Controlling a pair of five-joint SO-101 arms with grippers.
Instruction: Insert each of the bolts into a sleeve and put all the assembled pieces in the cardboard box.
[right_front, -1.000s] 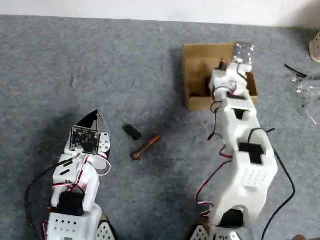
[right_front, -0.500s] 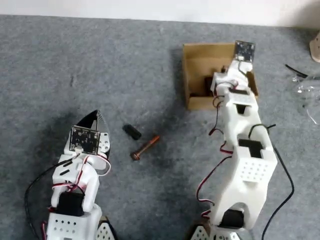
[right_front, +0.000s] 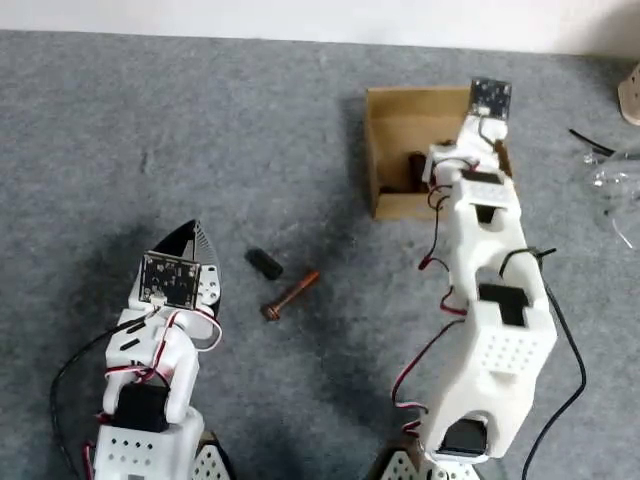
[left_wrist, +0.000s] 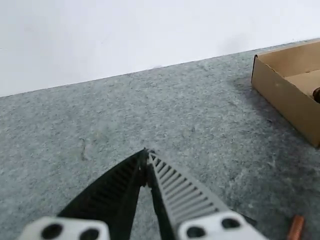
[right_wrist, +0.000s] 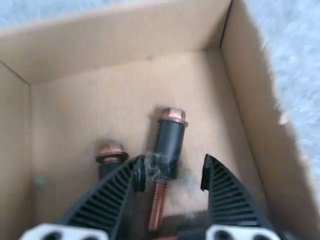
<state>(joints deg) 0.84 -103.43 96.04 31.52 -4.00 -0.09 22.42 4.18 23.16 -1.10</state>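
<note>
Bolts: three are already sleeved and lie inside the cardboard box (right_front: 372, 140), which sits toward the far right of the tabletop (right_front: 150, 120). One sleeved bolt (right_wrist: 167, 142) shows a copper head, a black sleeve and bare thread sticking out the other end. The second sleeved bolt (right_wrist: 111, 157) lies just beside it, partly hidden behind a finger. The right end effector (right_wrist: 173, 167) hangs over the box interior with jaws apart, gripping nothing. A bare bolt (right_front: 291, 295) lies out on the tabletop near the middle, with a loose sleeve (right_front: 264, 264) just beside it; the two are not touching. The left end effector (right_front: 190, 235) is toward the near left corner, close to the loose sleeve, with jaws closed tip to tip and nothing between them.
</note>
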